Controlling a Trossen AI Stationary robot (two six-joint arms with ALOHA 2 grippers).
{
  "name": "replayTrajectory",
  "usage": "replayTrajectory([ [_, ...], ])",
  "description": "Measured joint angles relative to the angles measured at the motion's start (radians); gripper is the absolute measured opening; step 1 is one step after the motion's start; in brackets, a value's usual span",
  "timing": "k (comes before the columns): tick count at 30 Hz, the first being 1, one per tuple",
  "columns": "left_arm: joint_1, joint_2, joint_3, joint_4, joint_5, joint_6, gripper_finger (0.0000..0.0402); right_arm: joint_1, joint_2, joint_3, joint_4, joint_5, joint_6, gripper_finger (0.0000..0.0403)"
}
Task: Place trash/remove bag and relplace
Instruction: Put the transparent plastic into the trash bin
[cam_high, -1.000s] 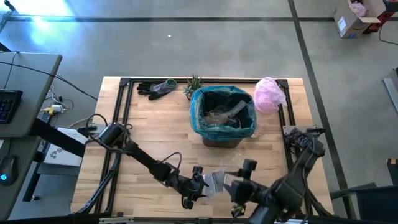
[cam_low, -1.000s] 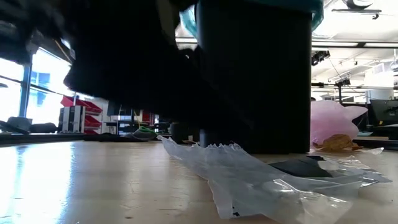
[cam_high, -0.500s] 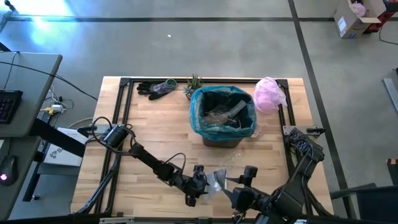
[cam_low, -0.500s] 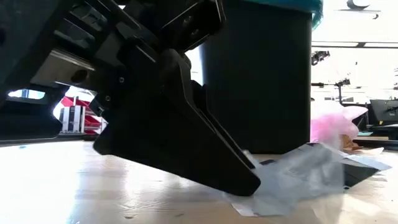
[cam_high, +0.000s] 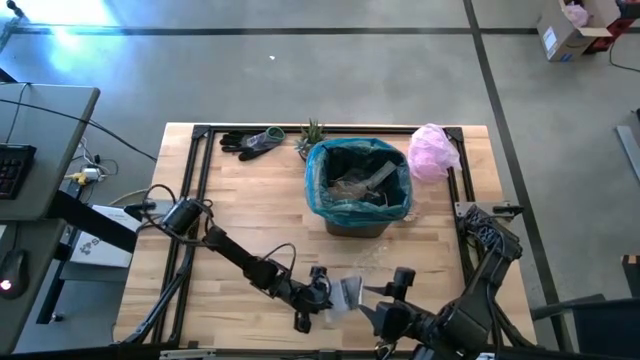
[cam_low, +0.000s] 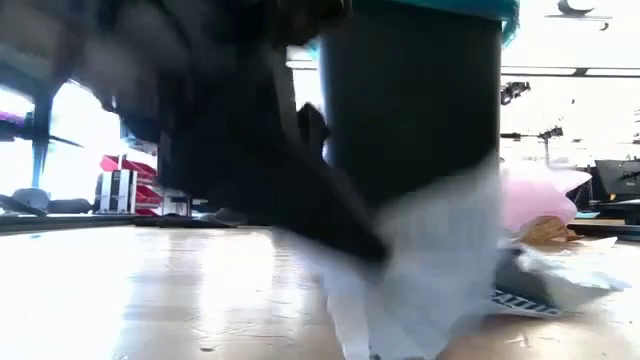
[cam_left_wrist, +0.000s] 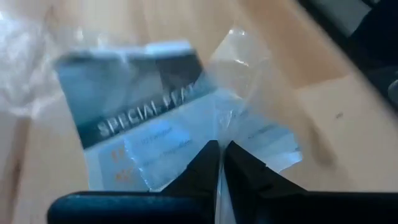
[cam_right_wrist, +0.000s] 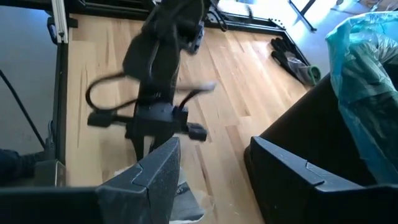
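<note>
A clear plastic wrapper (cam_high: 347, 292) lies on the wooden desk (cam_high: 250, 215) at the lower middle of the high view, below the bin. In the left wrist view the wrapper (cam_left_wrist: 180, 124) fills most of the frame: a crinkled see-through sheet with a pale blue and dark printed label, the lettering only partly readable. The left pincer (cam_high: 322, 297) has clenched on its near edge; the 2 dark fingers (cam_left_wrist: 202, 168) meet with a fold of film between them. In the low view the wrapper (cam_low: 420, 280) is a whitish smear in front of the dark arm, and nothing fine can be made out there.

The right pincer (cam_high: 385, 300) sits just right of the wrapper in the high view, its jaws standing apart and gripping nothing; its fingers (cam_right_wrist: 155, 180) frame the left arm in the right wrist view.

Above, at the frame's centre, the black bin (cam_high: 358, 222) is lined with the teal bag (cam_high: 322, 180), folded over the rim. Some trash (cam_high: 365, 185) lies inside, silvery and clear pieces mixed, hard to separate. A pink bag (cam_high: 432, 150) sits at the bin's upper right, a small plant (cam_high: 312, 133) at its upper left, and dark gloves (cam_high: 250, 141) further left. A little of the right arm is cut off by the bottom edge.
</note>
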Motion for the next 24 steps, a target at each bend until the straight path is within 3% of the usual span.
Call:
replayTrajectory([
  [8,-0.012,-0.205,0.001,0.004,-0.043,0.109,0.0000,0.028,0.000,-0.027,0.004,-0.012,0.074,0.0181],
  [15,-0.006,-0.410,0.003,0.016,-0.159,0.269,0.0000,0.064,0.000,-0.237,0.058,-0.051,0.267,0.0181],
  [19,0.036,-0.506,0.003,0.024,-0.259,0.371,0.0000,0.078,0.000,-0.414,0.225,-0.081,0.365,0.0181],
  [24,0.156,-0.549,0.048,0.002,-0.279,0.457,0.0000,0.084,0.001,-0.604,0.550,-0.096,0.368,0.0181],
])
